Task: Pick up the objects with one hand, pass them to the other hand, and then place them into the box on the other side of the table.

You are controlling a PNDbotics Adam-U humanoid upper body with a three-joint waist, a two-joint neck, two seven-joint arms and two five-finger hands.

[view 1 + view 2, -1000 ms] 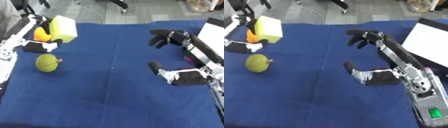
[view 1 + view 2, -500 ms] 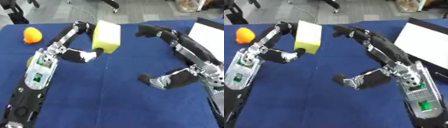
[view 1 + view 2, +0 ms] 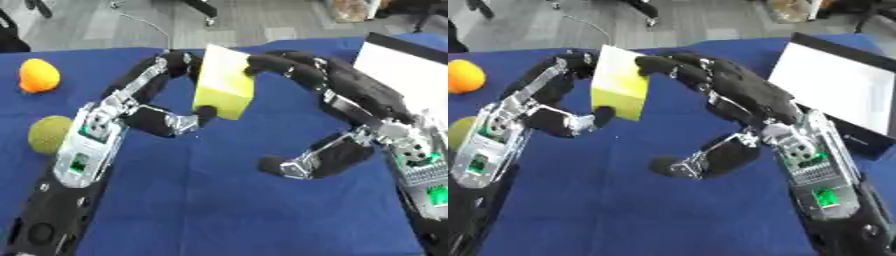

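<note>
1. The left hand holds the yellow block above the middle of the blue table, fingers curled over its far upper edge and thumb pressing its lower front corner, so the block is pinched between them.
2. The right hand comes in from the opposite side, its fingers hooked onto the block's upper right edge; its thumb hangs well below and apart, not yet touching. It reads as open, closing in rather than gripping.
3. This looks like the handover: the block is held up over the table, between both arms, so the right hand can take it and carry it to the white box on the right side.
4. The block's long axis runs roughly upright, tilted a little, top toward the far right and bottom toward the near left. A pale broad face looks up and right, a brighter one faces the camera.
5. An orange fruit and a green round fruit wait on the table at the left.
</note>
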